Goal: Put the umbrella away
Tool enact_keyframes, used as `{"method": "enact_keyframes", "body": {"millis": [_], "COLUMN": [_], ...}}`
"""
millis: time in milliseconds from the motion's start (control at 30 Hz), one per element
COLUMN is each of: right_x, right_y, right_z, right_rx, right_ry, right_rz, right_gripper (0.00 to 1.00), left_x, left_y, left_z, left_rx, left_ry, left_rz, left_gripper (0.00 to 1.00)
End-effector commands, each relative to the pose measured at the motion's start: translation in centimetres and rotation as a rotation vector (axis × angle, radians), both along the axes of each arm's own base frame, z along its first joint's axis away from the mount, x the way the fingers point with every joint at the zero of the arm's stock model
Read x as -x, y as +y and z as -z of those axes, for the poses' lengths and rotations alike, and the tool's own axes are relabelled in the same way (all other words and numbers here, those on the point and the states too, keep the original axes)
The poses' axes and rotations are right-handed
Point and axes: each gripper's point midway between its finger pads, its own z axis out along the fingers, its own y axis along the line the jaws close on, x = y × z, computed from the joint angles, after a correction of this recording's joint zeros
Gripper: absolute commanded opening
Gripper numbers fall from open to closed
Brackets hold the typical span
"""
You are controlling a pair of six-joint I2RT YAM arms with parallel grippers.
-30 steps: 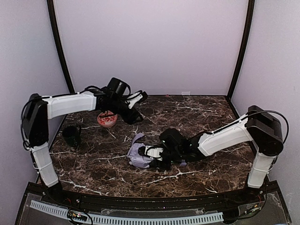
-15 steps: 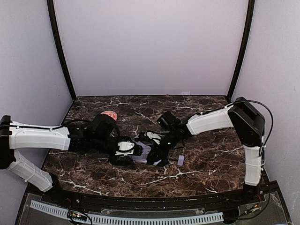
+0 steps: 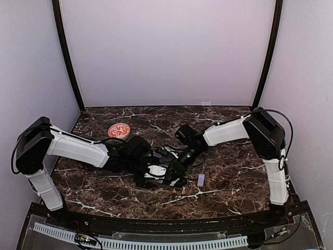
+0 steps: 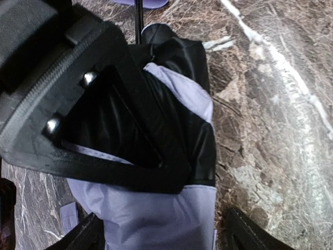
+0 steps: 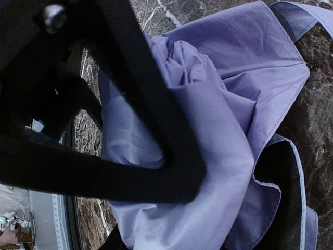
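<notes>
The umbrella (image 4: 156,219) lies crumpled at the table's middle, lavender fabric (image 5: 234,104) outside and black inside, its thin black shaft (image 4: 138,21) running away from the left wrist camera. In the top view both grippers cover most of it. My left gripper (image 3: 158,172) comes in from the left. In the left wrist view it (image 4: 166,237) stands open, one finger on each side of the lavender fold. My right gripper (image 3: 176,162) reaches in from the right and is shut on the fabric; one of its black fingers (image 4: 119,172) lies across the cloth.
A small red-patterned bowl (image 3: 119,129) stands at the back left of the marble table (image 3: 234,172). A small lavender piece (image 3: 201,179) lies just right of the grippers. Lilac walls enclose three sides.
My left arm came from the bowl at the back left down to the umbrella, and its jaws widened. The right arm held the umbrella in place and kept its grip.
</notes>
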Motion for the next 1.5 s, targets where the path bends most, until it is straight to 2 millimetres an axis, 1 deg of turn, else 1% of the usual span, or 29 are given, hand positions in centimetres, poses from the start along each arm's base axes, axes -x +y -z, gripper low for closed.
{"method": "enact_keyframes", "body": {"millis": [0,67,100,200,233,267,333,367,400,467,600,633,700,733,767,800,867,933,1000,1133,1167,1267,1333,1467], "right_x": [3.4,3.0,2.6,0.9,0.2,-0.6,-2.5,-3.3,-4.0,-5.2,-6.0,-5.8,-5.6,-5.0,-4.3,-3.0,-0.6,0.7,0.6,0.0,-0.2,-0.9,-0.8,-1.3], "right_y": [-5.2,-5.0,-5.0,-4.7,-4.5,-4.1,-3.8,-3.8,-4.0,-4.6,-5.9,-6.4,-6.9,-7.2,-7.2,-7.2,-6.9,-6.7,-6.4,-4.9,-4.4,-3.1,-2.5,-2.2], "right_z": [6.9,6.4,6.2,4.8,4.1,3.0,0.3,-0.9,-2.0,-4.1,-6.9,-7.0,-8.6,-8.8,-9.5,-9.8,-9.7,-8.9,-8.1,-5.9,-5.9,-5.0,-4.1,-2.2], "right_rx": [0.296,0.284,0.278,0.232,0.209,0.175,0.1,0.067,0.039,-0.013,-0.068,-0.076,-0.133,-0.148,-0.179,-0.21,-0.264,-0.257,-0.205,-0.122,-0.125,-0.107,-0.094,-0.056], "right_ry": [0.154,0.147,0.143,0.131,0.123,0.105,0.036,0.001,-0.029,-0.089,-0.242,-0.282,-0.41,-0.493,-0.602,-0.699,-0.884,-1.022,-1.097,-1.181,-1.193,-1.189,-1.175,-1.19], "right_rz": [0.014,0.016,0.023,0.068,0.091,0.11,0.159,0.183,0.205,0.237,0.256,0.262,0.266,0.255,0.23,0.188,0.103,0.052,0.04,-0.01,-0.009,-0.03,-0.067,-0.087], "right_gripper": [0.03,0.07,0.13,0.35,0.42,0.54,0.71,0.75,0.77,0.8,0.81,0.81,0.8,0.79,0.79,0.8,0.85,0.91,0.93,0.96,0.96,1.0,1.0,1.0], "left_x": [-0.2,-0.1,0.2,1.6,2.1,2.7,3.4,3.6,3.9,4.3,4.6,4.6,4.7,4.7,4.6,4.6,4.4,4.3,4.4,4.5,4.4,4.5,4.4,4.3], "left_y": [3.0,3.9,4.3,4.2,4.1,4.0,3.9,4.1,4.2,4.6,4.5,4.5,4.3,4.2,4.1,4.1,4.1,4.2,4.1,3.7,3.7,3.7,3.7,3.7], "left_z": [4.2,5.4,5.9,6.9,7.1,7.3,7.6,7.8,7.9,8.1,7.7,7.6,7.3,7.2,7.1,7.0,7.0,7.0,6.9,6.6,6.6,6.6,6.6,6.6], "left_rx": [-0.183,-0.256,-0.284,-0.313,-0.316,-0.319,-0.333,-0.343,-0.35,-0.356,-0.335,-0.331,-0.319,-0.312,-0.305,-0.302,-0.303,-0.304,-0.293,-0.276,-0.277,-0.277,-0.278,-0.279], "left_ry": [0.046,0.06,0.082,0.178,0.216,0.255,0.315,0.34,0.362,0.401,0.493,0.517,0.558,0.575,0.589,0.6,0.613,0.622,0.635,0.653,0.655,0.662,0.662,0.665], "left_rz": [-0.117,-0.122,-0.117,-0.093,-0.084,-0.076,-0.07,-0.07,-0.068,-0.065,-0.071,-0.074,-0.075,-0.077,-0.079,-0.081,-0.085,-0.088,-0.087,-0.078,-0.079,-0.077,-0.079,-0.078], "left_gripper": [0.8,0.76,0.73,0.65,0.6,0.55,0.4,0.35,0.3,0.26,0.23,0.22,0.21,0.2,0.2,0.2,0.2,0.2,0.2,0.2,0.2,0.2,0.2,0.19]}}
